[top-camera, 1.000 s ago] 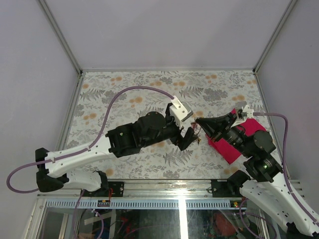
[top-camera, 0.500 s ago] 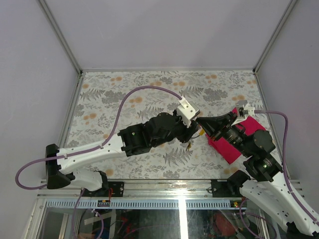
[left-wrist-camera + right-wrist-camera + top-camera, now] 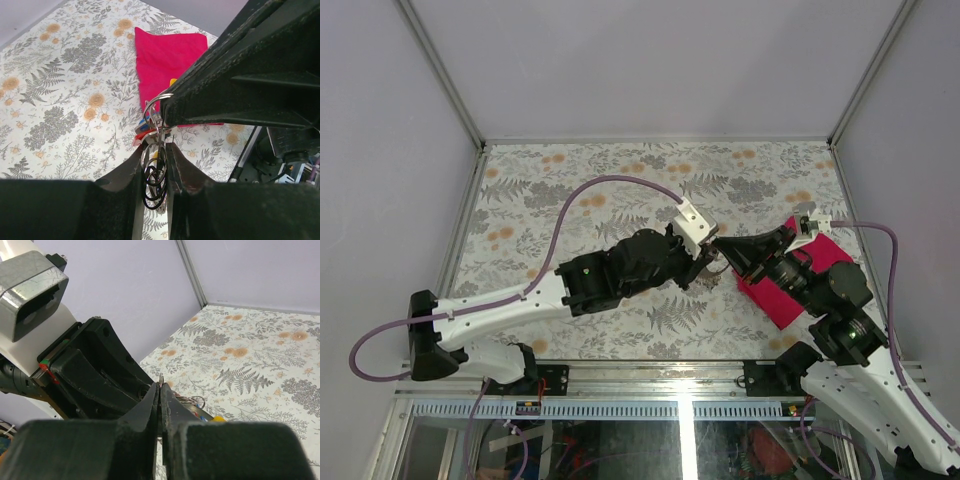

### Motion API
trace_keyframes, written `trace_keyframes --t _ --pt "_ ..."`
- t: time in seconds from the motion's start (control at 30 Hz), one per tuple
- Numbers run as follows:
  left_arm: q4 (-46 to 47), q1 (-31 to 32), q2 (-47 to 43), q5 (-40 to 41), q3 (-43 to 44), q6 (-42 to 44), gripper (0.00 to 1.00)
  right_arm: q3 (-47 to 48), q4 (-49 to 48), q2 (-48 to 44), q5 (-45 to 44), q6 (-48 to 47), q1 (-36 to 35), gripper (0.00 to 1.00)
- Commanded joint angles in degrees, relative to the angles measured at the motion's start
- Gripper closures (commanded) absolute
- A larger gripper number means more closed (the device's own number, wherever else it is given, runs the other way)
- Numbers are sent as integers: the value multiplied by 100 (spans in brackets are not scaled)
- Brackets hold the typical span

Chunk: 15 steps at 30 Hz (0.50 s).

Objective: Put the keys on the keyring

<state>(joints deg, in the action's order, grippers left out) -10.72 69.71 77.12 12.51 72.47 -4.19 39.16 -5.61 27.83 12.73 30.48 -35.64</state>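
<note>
The keyring [image 3: 153,106], a thin silvery loop, hangs in the air between both grippers above the table. My right gripper [image 3: 160,387] is shut on its upper edge, and the metal rim pokes out at the tips. In the left wrist view its black fingers [image 3: 225,85] fill the upper right. My left gripper [image 3: 155,150] is closed narrowly around the lower silver and black rings. A red key head [image 3: 141,139] and a yellow key head [image 3: 218,418] hang at the ring. In the top view the left gripper [image 3: 705,262] and right gripper [image 3: 718,241] meet tip to tip.
A magenta cloth [image 3: 790,275] lies on the floral table under the right arm, also seen in the left wrist view as the cloth [image 3: 170,55]. The left arm's purple cable [image 3: 610,182] arcs over the table's middle. Metal frame posts stand at the back corners.
The left arm reached right to the hanging ring and its jaws closed in around it. The right gripper stayed in place on the ring, its tips still shut.
</note>
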Motion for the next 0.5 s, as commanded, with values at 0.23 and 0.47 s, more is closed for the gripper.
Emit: trace_keyframes --t 0.23,0.47 --pt "412 -508 -437 -1053 -625 -846 100 467 570 -224 -488 -744 -31 59" --pt "1020 -1978 -888 -2319 -1542 -1913 100 476 1269 -393 -1100 -1030 -31 46"
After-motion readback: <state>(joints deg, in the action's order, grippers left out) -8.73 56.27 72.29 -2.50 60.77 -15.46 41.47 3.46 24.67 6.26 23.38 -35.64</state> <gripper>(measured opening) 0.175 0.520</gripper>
